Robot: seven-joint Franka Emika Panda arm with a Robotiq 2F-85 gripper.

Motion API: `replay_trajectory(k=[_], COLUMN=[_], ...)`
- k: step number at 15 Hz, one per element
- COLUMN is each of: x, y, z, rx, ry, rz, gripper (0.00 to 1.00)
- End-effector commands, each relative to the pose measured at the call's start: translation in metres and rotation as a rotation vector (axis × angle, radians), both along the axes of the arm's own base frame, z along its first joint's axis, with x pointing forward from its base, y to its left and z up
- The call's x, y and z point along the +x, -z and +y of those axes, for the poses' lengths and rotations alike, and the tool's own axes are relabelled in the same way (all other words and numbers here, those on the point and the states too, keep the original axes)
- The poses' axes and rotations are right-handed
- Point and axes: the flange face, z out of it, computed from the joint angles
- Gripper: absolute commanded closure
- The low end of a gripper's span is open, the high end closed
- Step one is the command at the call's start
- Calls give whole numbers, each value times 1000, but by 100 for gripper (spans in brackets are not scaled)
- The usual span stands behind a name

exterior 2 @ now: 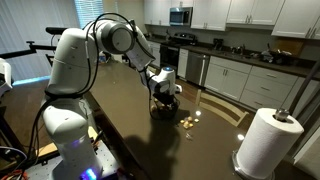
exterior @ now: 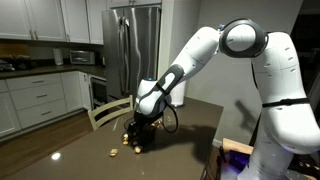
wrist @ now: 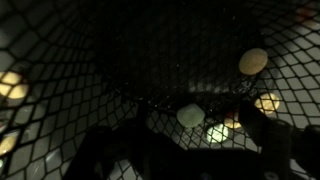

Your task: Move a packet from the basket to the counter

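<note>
The small round dark mesh basket [exterior: 146, 137] stands on the dark brown glossy counter [exterior: 70, 150], and shows in both exterior views [exterior 2: 163, 107]. My gripper [exterior: 143, 124] points down into the basket, and its fingers are hidden by the mesh [exterior 2: 163, 97]. The wrist view is filled with the basket's black netting [wrist: 120, 60]. Pale round packets [wrist: 190, 115] show through it, another at the right [wrist: 253, 61]. My fingers are only dark shapes at the bottom [wrist: 190, 155], so their opening cannot be read.
Small pale packets lie on the counter beside the basket [exterior: 115, 153] [exterior 2: 186, 122]. A white paper-towel roll [exterior 2: 268, 140] stands on the counter near its edge. A chair back [exterior: 105, 112] is at the counter's far side. White cabinets and a fridge [exterior: 135, 45] are behind.
</note>
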Motion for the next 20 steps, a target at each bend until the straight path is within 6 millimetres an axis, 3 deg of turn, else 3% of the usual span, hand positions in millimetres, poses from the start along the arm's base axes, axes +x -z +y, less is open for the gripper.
replay_trajectory(k=[1, 9, 11, 17, 18, 20], x=[5, 6, 4, 0, -10, -19], y=[15, 12, 7, 4, -24, -39], z=[-4, -10, -10, -11, -7, -3], rx=[-17, -38, -43, -61, -60, -80], ry=[1, 15, 16, 16, 25, 25], rz=[-44, -113, -119, -90, -91, -66], gripper=[40, 92, 96, 96, 95, 96])
